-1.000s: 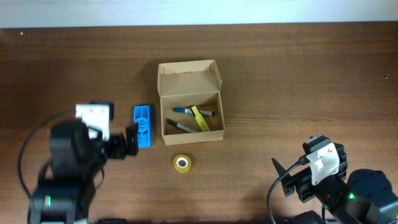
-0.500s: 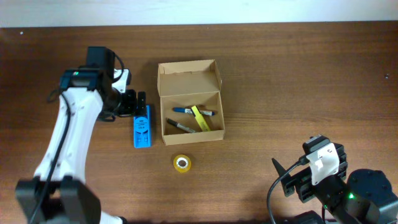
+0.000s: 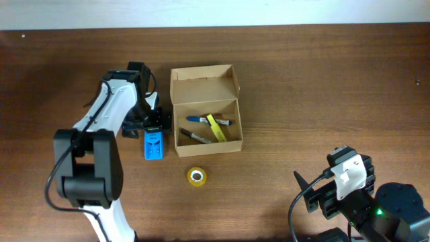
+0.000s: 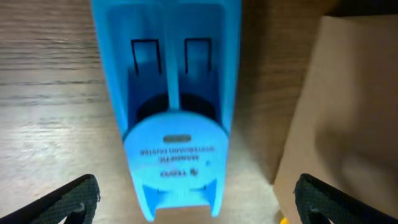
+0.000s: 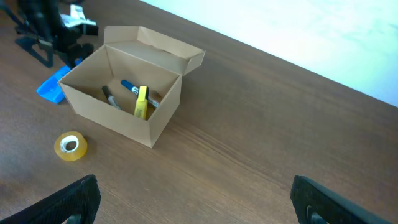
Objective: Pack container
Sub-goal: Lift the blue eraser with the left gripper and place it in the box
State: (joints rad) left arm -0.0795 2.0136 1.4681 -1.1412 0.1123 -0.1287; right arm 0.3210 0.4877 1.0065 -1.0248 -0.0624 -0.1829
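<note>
Parts of the case go unseen: in the overhead view the left gripper covers its upper end, and the left wrist view cuts off its top edge and shows the box only as a tan wall along the right side. The print on the case's round label is upside down but readable in the left wrist view. The right arm is cropped by the lower right corner. The box sits open at the upper centre of the table, lid tilted back, markers inside, just right of the left gripper and not touching it. The left arm reaches up the left of the frame and bends back down, fingers spread wide astride the case, grasping nothing. The right gripper hangs high at lower right, also released, well apart from the box, with tape between.
</note>
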